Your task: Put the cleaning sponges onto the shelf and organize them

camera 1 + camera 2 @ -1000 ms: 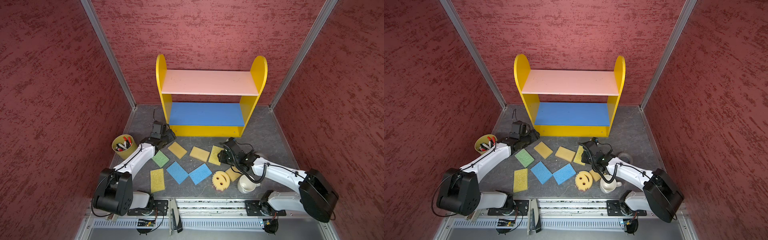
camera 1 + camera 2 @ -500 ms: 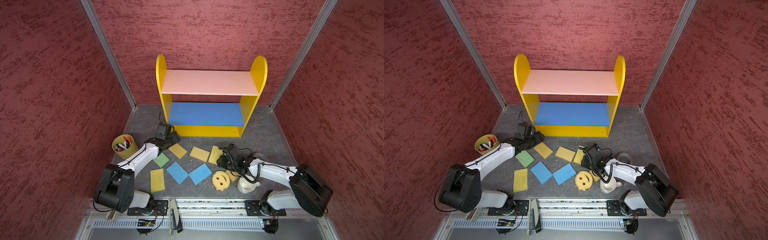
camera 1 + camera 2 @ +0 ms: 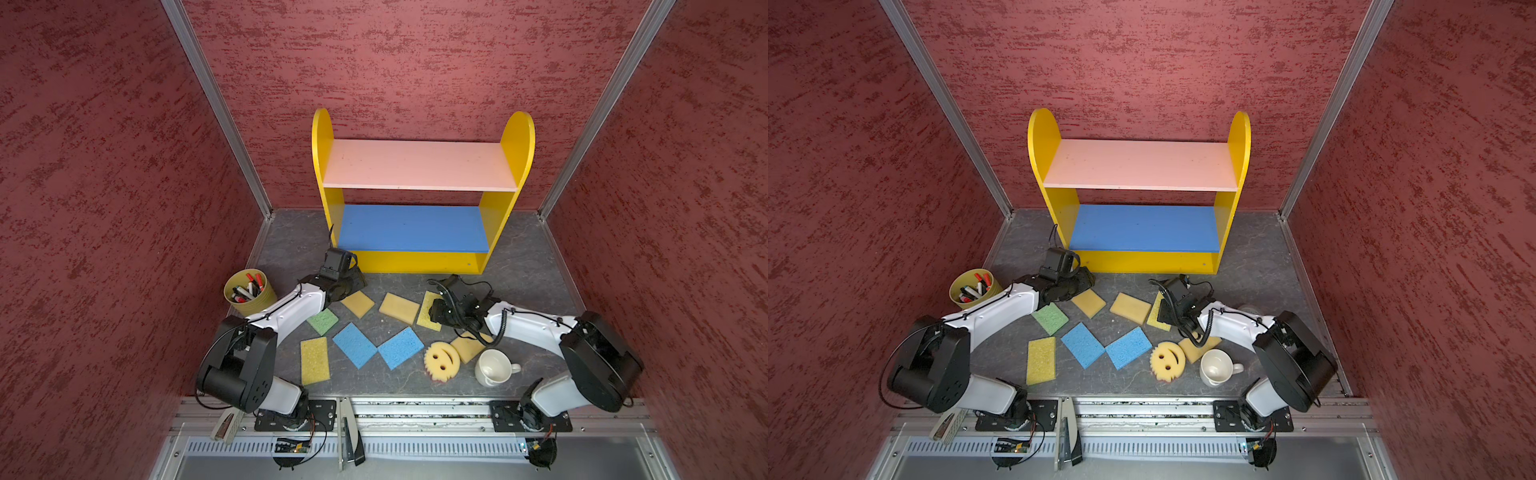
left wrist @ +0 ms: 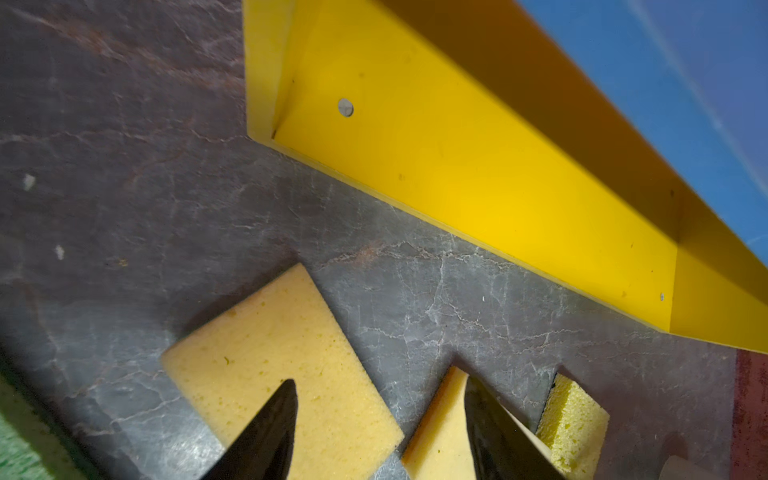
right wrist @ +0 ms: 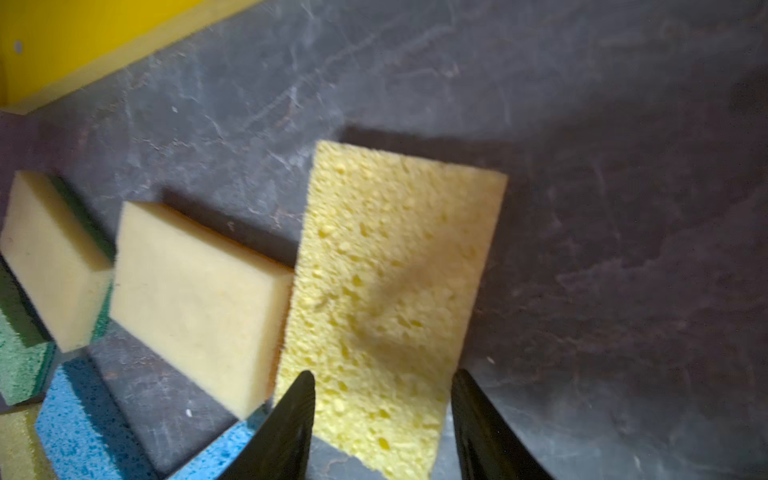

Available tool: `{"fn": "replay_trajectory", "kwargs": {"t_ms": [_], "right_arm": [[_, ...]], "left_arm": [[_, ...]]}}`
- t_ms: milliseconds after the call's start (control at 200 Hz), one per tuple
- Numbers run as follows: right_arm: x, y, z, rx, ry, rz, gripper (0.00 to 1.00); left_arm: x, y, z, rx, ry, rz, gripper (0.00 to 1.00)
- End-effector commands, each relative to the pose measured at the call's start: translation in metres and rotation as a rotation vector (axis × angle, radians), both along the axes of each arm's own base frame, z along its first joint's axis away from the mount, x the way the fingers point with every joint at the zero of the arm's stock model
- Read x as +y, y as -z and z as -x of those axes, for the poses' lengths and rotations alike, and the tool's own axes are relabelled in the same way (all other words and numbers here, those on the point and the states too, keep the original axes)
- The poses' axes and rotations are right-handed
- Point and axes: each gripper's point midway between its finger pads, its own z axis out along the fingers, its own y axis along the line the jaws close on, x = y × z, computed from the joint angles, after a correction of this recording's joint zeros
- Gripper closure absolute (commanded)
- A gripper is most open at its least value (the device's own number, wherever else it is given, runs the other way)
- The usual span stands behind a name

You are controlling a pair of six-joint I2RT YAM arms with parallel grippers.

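Note:
Several cleaning sponges lie on the grey floor in front of the shelf [image 3: 415,230]: green [image 3: 322,321], three tan ones [image 3: 357,303] [image 3: 399,307], two blue ones [image 3: 354,344] [image 3: 401,347], two yellow [image 3: 315,359] ones, and a round smiley one [image 3: 441,360]. My left gripper [image 3: 355,283] [image 4: 378,415] is open, low over the left tan sponge [image 4: 282,353], with one finger above it. My right gripper [image 3: 434,309] [image 5: 382,399] is open. Its fingers stand on either side of the near end of a porous yellow sponge [image 5: 390,270] that lies flat. One tan sponge [image 3: 467,348] is partly under the right arm.
A yellow marker cup [image 3: 249,291] stands left of the left arm. A white mug [image 3: 492,368] stands by the smiley sponge, under the right arm. Red walls close in the sides and back. A metal rail [image 3: 415,409] runs along the front.
My left gripper has slid right, towards the shelf's left foot, and now hangs over the tan sponge. The right gripper has shifted slightly and stays over the porous yellow sponge.

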Motion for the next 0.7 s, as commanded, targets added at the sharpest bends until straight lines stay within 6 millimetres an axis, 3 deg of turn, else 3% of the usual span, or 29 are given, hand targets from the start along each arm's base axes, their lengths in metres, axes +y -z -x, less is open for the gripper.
{"fn": "replay_trajectory", "kwargs": {"t_ms": [0, 190, 421, 541, 696], "right_arm": [[-0.009, -0.017, -0.007, -0.067, -0.065, 0.153, 0.46], [0.015, -0.038, -0.019, -0.16, -0.189, 0.173, 0.46], [0.058, -0.04, -0.024, -0.196, -0.306, 0.096, 0.45], [0.086, -0.042, -0.015, -0.21, -0.41, 0.047, 0.46], [0.097, -0.031, 0.012, -0.182, -0.524, 0.085, 0.44]], "left_arm": [[-0.001, -0.001, -0.001, 0.012, -0.005, -0.006, 0.37], [-0.001, -0.003, 0.001, 0.013, -0.005, -0.014, 0.36], [0.01, 0.0, 0.01, 0.039, -0.027, -0.052, 0.36], [0.014, -0.002, 0.017, 0.037, -0.035, -0.056, 0.36], [0.024, -0.008, 0.023, 0.026, -0.059, -0.081, 0.35]]}}
